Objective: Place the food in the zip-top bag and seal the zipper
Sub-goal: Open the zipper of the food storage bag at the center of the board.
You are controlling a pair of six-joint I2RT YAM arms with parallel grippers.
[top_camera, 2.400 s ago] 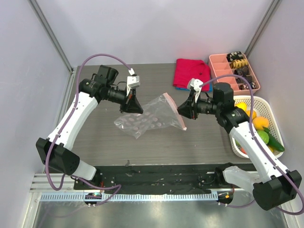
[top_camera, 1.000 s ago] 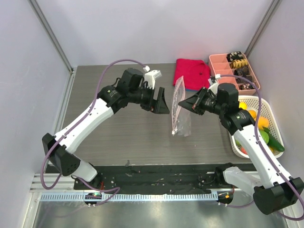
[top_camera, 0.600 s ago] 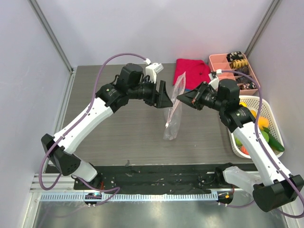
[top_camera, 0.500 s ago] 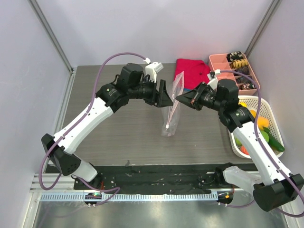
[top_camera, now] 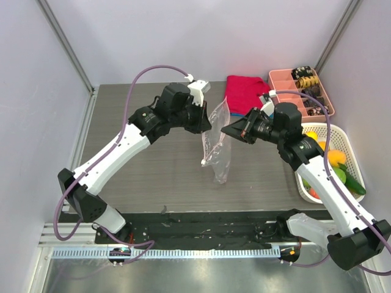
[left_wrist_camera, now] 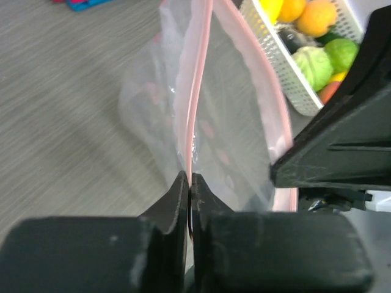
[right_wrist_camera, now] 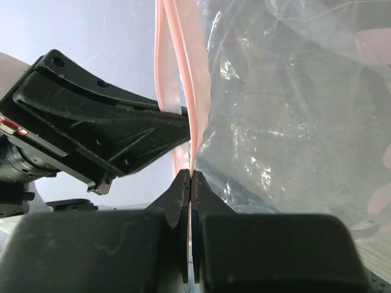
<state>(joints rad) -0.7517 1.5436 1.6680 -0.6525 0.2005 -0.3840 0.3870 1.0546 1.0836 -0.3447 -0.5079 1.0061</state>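
The clear zip-top bag [top_camera: 216, 149] with pale dots hangs above the table between both arms. My left gripper [top_camera: 206, 127] is shut on its pink zipper [left_wrist_camera: 198, 79] strip from the left, seen close up in the left wrist view [left_wrist_camera: 188, 181]. My right gripper [top_camera: 226, 129] is shut on the other lip of the mouth [right_wrist_camera: 190, 177]. The two pink lips stand slightly apart, with the bag body [right_wrist_camera: 293, 122] sagging below. The food [top_camera: 335, 160], orange, yellow and green toy pieces, lies in the white basket [top_camera: 347, 139] at the right, also seen in the left wrist view [left_wrist_camera: 317, 61].
A folded red cloth [top_camera: 246, 93] lies at the back of the table. A pink compartment tray [top_camera: 287, 85] with small parts stands at the back right. Grey walls and metal posts enclose the table on three sides.
My left gripper came up to the bag's mouth and shut on the pink strip. The bag, held before only by the right gripper, has shifted slightly left and its mouth has spread.
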